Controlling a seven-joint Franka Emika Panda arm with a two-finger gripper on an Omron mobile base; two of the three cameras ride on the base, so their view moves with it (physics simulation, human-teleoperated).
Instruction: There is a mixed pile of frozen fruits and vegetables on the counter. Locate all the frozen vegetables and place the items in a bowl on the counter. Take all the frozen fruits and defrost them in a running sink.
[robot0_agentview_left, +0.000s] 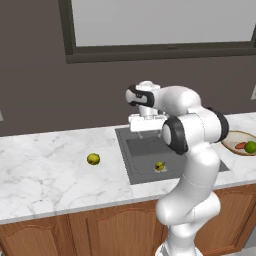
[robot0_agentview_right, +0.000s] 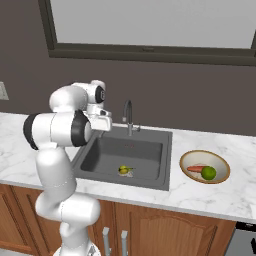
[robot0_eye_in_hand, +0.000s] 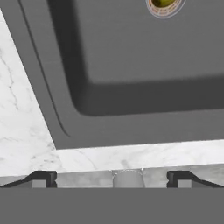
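The dark grey square sink (robot0_agentview_right: 125, 152) held a small yellow-green pear (robot0_agentview_right: 123, 170) on its drain, beneath the empty, wide-open gripper (robot0_eye_in_hand: 112, 178). A dull yellow-green ball (robot0_agentview_left: 93, 159) lay on the white marble counter (robot0_agentview_left: 45, 165). The wooden-rimmed bowl (robot0_agentview_right: 205, 154) held an orange carrot (robot0_agentview_right: 196, 168) and a bright green ball (robot0_agentview_right: 208, 173).

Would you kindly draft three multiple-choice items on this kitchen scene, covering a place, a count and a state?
1. Where does the small pear lie?
A. in the bowl
B. in the sink, at the drain
C. on the window sill

2. How many items lie in the bowl?
A. none
B. two
C. four

3. How do the jaws of the gripper stand?
A. wide apart, holding nothing
B. shut on the carrot
C. shut on the faucet

Answers: 1 B, as the pear rests on the floor of the sink by the drain. 2 B, as the carrot and the bright green ball lie inside. 3 A, as the hand view shows the tips far apart with nothing between.
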